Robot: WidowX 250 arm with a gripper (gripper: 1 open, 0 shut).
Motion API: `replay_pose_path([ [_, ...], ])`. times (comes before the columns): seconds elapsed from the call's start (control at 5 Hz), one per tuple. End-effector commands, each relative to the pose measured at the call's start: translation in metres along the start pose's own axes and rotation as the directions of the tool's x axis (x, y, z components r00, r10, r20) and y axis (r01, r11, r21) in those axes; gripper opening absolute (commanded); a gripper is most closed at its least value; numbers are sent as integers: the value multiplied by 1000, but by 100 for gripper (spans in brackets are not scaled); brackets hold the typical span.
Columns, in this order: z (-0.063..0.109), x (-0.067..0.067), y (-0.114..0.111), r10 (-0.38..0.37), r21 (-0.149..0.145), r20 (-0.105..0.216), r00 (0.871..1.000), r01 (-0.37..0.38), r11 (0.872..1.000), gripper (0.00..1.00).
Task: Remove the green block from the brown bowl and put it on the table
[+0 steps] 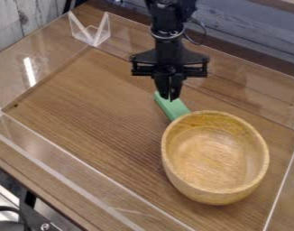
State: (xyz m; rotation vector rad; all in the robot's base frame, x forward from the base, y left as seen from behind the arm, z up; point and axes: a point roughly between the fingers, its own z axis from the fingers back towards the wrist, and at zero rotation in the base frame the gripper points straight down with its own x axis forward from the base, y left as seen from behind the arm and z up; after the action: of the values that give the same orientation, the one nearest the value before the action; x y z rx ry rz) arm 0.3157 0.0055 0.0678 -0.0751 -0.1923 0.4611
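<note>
The green block [176, 108] lies flat on the table [89, 99], its near end against the outer rim of the brown bowl [174, 167]. The bowl is empty and sits at the front right. My gripper [170, 93] points down over the block's far end with its fingers pressed together. Nothing shows between them. I cannot tell whether the fingertips touch the block.
Low clear acrylic walls [65, 171] run around the tabletop. A small clear folded stand [89, 30] sits at the back left corner. Open wood surface stretches to the left of the gripper and the bowl.
</note>
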Motion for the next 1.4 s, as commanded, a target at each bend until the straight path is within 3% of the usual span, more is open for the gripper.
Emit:
replay_pose_path([
  [0.0, 16, 6, -11, 52, -5, 44, 998, -52, 999, 0],
  [0.4, 21, 5, 3, 126, 1, 51, 991, -127, 992, 0],
  [0.8, 23, 1, 19, 101, -8, 46, 994, -100, 995, 0],
  [1.2, 27, 4, 56, 47, -8, 43, 998, -47, 999, 0],
])
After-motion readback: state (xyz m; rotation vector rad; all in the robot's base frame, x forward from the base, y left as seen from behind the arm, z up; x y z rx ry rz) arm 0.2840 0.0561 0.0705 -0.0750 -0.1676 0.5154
